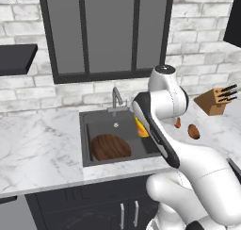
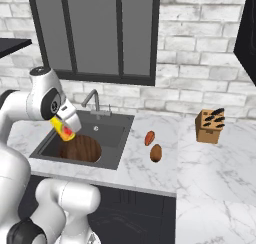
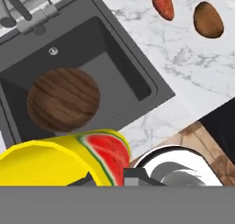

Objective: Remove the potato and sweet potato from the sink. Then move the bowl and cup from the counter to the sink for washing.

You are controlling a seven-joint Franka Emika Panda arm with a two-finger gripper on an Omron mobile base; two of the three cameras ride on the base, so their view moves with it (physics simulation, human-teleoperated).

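My gripper (image 2: 65, 121) is shut on the cup (image 2: 61, 130), a yellow cylinder with a watermelon print (image 3: 59, 161), and holds it in the air over the sink (image 2: 114, 134). The cup (image 1: 141, 128) hangs above the basin's right part, mostly behind my arm. The dark wooden bowl (image 1: 110, 147) lies flat on the sink floor (image 3: 114, 67), just below and beside the cup. On the marble counter (image 2: 200, 173) right of the sink lie the reddish sweet potato (image 2: 149, 138) and the brown potato (image 2: 156, 152), close together. My fingertips show on either side of the cup's wall.
A slim grey faucet (image 1: 116, 100) stands at the sink's back edge, and the round drain (image 3: 53, 51) shows behind the bowl. A wooden knife block (image 2: 210, 125) sits at the counter's far right by the brick wall. Dark cabinets run under the counter.
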